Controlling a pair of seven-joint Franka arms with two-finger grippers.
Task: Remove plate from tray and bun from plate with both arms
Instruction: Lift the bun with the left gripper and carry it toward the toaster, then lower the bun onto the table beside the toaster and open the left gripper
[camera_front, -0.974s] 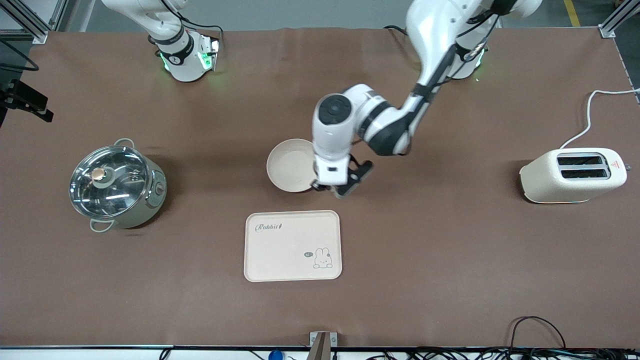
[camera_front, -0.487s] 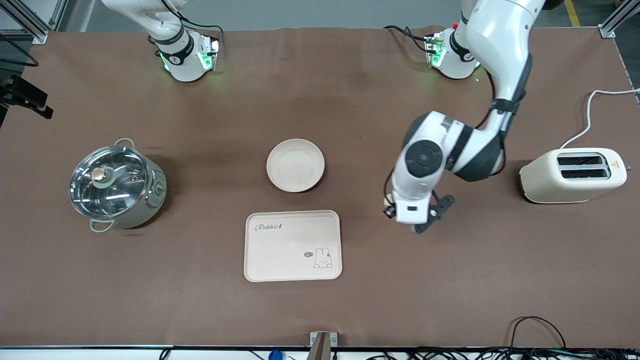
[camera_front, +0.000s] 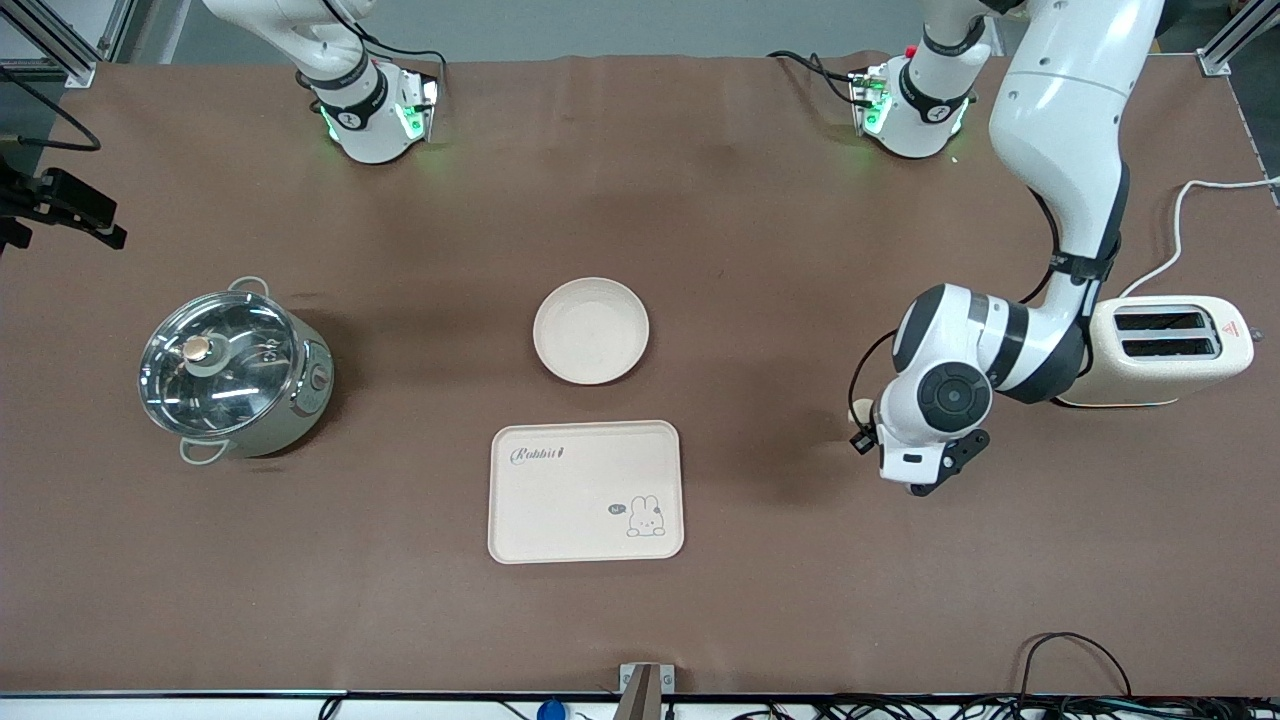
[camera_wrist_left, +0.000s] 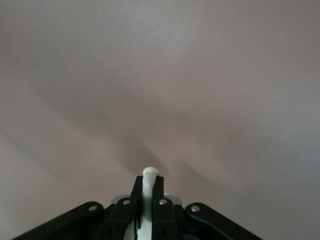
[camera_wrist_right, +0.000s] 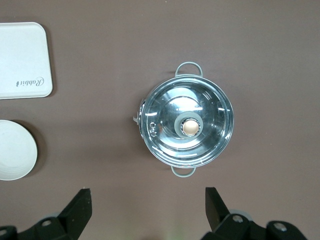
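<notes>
Bun (camera_wrist_left: 149, 176) is pinched in the left gripper (camera_front: 868, 425), jaws almost fully closed on it; only a thin pale sliver pokes out between the fingers in the left wrist view. The gripper hangs over bare surface (camera_front: 760, 600), between the tray (camera_front: 586, 491) and the toaster (camera_front: 1147, 353), toward the left arm's end.

Plate (camera_front: 591, 331) is empty and sits on the surface just beside the tray, farther from the front camera than it. The tray is empty too. So my read is that only the bun's set-down is left.

Risks:
- The bun is pinched between the fingertips. Soft dough could stick to a finger on release, then hang on or drop late.
- A release from height could let it roll or bounce toward the toaster.
- The left arm's elbow is close to the toaster, so a careless swing could clip it or its cord (camera_front: 1180, 225).

Right gripper (camera_wrist_right: 147, 210) has its jaws spread wide and holds nothing. It is waiting high over the lidded pot (camera_front: 232, 372).
</notes>
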